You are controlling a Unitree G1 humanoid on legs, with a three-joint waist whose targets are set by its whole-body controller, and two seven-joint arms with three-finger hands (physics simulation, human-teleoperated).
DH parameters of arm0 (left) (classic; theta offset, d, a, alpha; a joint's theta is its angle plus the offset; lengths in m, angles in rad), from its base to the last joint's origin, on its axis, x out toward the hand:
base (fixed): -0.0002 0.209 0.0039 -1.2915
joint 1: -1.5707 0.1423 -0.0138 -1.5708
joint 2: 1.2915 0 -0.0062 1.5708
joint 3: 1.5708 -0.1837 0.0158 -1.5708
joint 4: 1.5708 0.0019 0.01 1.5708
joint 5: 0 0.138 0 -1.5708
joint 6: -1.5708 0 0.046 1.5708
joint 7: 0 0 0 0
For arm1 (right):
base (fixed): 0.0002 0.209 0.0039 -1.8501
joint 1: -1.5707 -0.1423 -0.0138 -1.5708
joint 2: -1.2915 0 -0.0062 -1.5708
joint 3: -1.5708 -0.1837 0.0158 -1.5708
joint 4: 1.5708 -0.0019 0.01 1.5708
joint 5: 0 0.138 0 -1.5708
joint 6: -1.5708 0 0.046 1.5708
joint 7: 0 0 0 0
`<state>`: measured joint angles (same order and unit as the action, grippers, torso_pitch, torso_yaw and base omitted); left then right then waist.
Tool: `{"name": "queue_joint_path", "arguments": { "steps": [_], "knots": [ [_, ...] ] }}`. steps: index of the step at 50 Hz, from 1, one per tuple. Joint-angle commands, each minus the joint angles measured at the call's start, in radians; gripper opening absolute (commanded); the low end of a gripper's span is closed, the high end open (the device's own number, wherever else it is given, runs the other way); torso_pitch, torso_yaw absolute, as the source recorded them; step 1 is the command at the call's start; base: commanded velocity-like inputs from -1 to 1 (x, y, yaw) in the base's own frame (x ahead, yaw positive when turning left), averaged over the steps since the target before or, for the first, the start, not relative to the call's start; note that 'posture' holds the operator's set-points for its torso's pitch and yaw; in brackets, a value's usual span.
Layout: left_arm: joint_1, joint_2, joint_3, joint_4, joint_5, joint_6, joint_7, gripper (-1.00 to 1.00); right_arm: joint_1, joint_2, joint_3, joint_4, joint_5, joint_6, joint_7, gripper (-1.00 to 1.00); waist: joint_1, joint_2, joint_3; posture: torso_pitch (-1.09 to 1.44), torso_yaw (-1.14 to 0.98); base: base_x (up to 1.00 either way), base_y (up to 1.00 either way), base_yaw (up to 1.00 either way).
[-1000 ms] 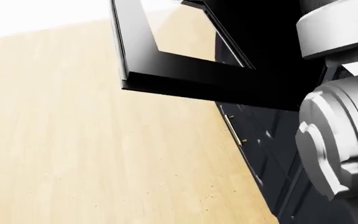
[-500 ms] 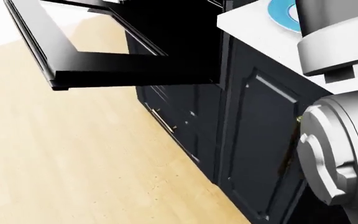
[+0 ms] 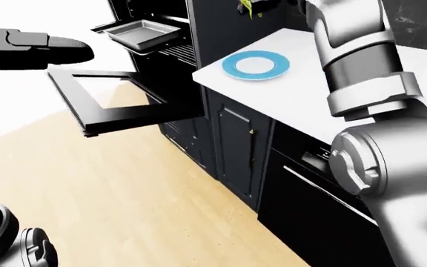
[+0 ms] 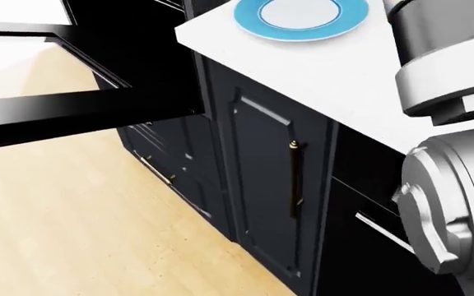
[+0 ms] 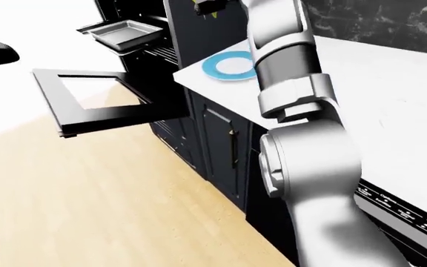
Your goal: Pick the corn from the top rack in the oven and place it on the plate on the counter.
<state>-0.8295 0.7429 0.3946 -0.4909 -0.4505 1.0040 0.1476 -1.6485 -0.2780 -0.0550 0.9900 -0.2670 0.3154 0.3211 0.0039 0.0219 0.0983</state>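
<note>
In the left-eye view the left robot hand [image 3: 47,47] sits at 10 o'clock, grip unclear. The oven door [image 3: 117,105] hangs open below a grey tray [image 3: 141,33]. At 12 o'clock the right robot hand [image 3: 261,5], mostly cropped, appears to hold the corn [image 3: 247,6] just above the plate [image 3: 256,65] on the counter [image 3: 303,94]

Bright, even light fills all three views, blowing the upper left to plain white. The oven door [image 3: 125,105] shows a soft sheen along its frame; the counter [image 4: 336,74] is shadowless. Renders are sharp, without blur.
</note>
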Motion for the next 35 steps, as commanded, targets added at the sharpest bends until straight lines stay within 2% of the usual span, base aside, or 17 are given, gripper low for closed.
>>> {"name": "queue_joint_path", "arguments": {
  "steps": [1, 4, 8, 13, 14, 15, 16, 17, 19, 20, 21, 22, 27, 32, 33, 34, 35],
  "knots": [
    [-0.030, 0.016, 0.015, -0.004, 0.009, -0.030, 0.006, 1.00, -0.065, -0.011, -0.014, -0.064, 0.009, -0.054, -0.018, -1.00, 0.005, -0.004, -0.021, 0.00, 0.00, 0.80, 0.00, 0.00],
    [-0.032, 0.016, 0.011, -0.004, 0.010, -0.030, 0.006, 1.00, -0.065, -0.014, -0.013, -0.062, 0.004, -0.054, -0.019, -1.00, 0.013, 0.013, -0.031, 0.00, 0.00, 0.81, 0.00, 0.00],
    [-0.036, 0.019, 0.014, -0.012, 0.006, -0.020, 0.007, 1.00, -0.065, -0.020, -0.019, -0.046, 0.004, -0.061, -0.027, -1.00, 0.018, 0.022, -0.039, 0.00, 0.00, 0.80, 0.00, 0.00],
    [-0.029, 0.022, 0.019, -0.021, 0.004, -0.015, 0.009, 1.00, -0.062, -0.030, -0.019, -0.037, -0.005, -0.052, -0.051, -1.00, 0.010, 0.019, -0.041, 0.00, 0.00, 0.82, 0.00, 0.00],
    [-0.028, 0.021, 0.019, -0.020, 0.003, -0.016, 0.008, 1.00, -0.065, -0.033, -0.014, -0.027, -0.019, -0.031, -0.067, -1.00, 0.006, 0.020, -0.026, 0.00, 0.00, 0.38, 0.00, 0.00],
    [-0.028, 0.020, 0.019, -0.020, 0.003, -0.017, 0.008, 1.00, -0.060, -0.033, -0.016, -0.030, -0.016, -0.049, -0.066, -1.00, -0.001, 0.017, -0.035, 0.00, 0.00, 0.00, 0.00, 0.00],
    [-0.027, 0.020, 0.018, -0.019, 0.005, -0.019, 0.009, 1.00, -0.062, -0.035, -0.014, -0.016, -0.024, -0.024, -0.071, -1.00, -0.007, -0.001, -0.039, 0.00, 0.00, 0.00, 0.00, 0.00],
    [-0.027, 0.020, 0.018, -0.018, 0.005, -0.020, 0.008, 1.00, -0.064, -0.034, -0.017, -0.015, -0.025, -0.021, -0.083, -1.00, -0.013, -0.002, -0.037, 0.00, 0.00, 0.00, 0.00, 0.00],
    [-0.023, 0.020, 0.019, -0.019, 0.005, -0.022, 0.007, 1.00, -0.070, -0.038, -0.016, -0.019, -0.031, -0.005, -0.083, -1.00, -0.017, 0.021, -0.036, 0.00, 0.00, 0.00, 0.00, 0.00],
    [-0.020, 0.020, 0.020, -0.021, 0.005, -0.023, 0.006, 1.00, -0.070, -0.043, -0.013, -0.022, -0.036, -0.003, -0.081, -1.00, -0.022, 0.048, -0.041, 0.00, 0.00, 0.00, 0.00, 0.00],
    [-0.019, 0.020, 0.022, -0.021, 0.005, -0.023, 0.006, 1.00, -0.070, -0.047, -0.015, -0.023, -0.042, 0.003, -0.093, -1.00, -0.031, 0.034, -0.046, 0.00, 0.00, 0.00, 0.00, 0.00],
    [-0.018, 0.021, 0.021, -0.021, 0.007, -0.025, 0.006, 1.00, -0.069, -0.054, -0.001, -0.020, -0.061, 0.011, -0.086, -1.00, -0.026, 0.026, -0.040, 0.00, 0.00, 0.00, 0.00, 0.00],
    [-0.013, 0.018, 0.017, -0.014, 0.012, -0.037, 0.003, 1.00, -0.072, -0.066, -0.010, -0.012, -0.080, 0.018, -0.103, -1.00, -0.025, 0.056, -0.031, 0.00, 0.00, 0.00, 0.00, 0.00],
    [-0.008, 0.014, 0.018, -0.011, 0.017, -0.043, 0.000, 1.00, -0.077, -0.067, -0.019, -0.011, -0.079, 0.032, -0.106, -1.00, -0.030, 0.047, -0.013, 0.00, 0.00, 0.00, 0.00, 0.00],
    [-0.009, 0.014, 0.018, -0.011, 0.017, -0.041, 0.000, 1.00, -0.076, -0.066, -0.022, -0.015, -0.075, 0.031, -0.100, -1.00, -0.025, 0.047, -0.054, 0.00, 0.00, 0.53, 0.00, 0.00],
    [-0.010, 0.014, 0.019, -0.012, 0.017, -0.040, 0.000, 1.00, -0.077, -0.066, -0.022, -0.016, -0.075, 0.033, -0.103, -1.00, -0.024, 0.029, -0.024, 0.00, 0.00, 0.74, 0.00, 0.00],
    [-0.010, 0.014, 0.020, -0.012, 0.017, -0.040, -0.001, 1.00, -0.078, -0.066, -0.022, -0.017, -0.076, 0.034, -0.104, -1.00, -0.024, 0.021, -0.008, 0.00, 0.00, 0.78, 0.00, 0.00]
  ]
}}
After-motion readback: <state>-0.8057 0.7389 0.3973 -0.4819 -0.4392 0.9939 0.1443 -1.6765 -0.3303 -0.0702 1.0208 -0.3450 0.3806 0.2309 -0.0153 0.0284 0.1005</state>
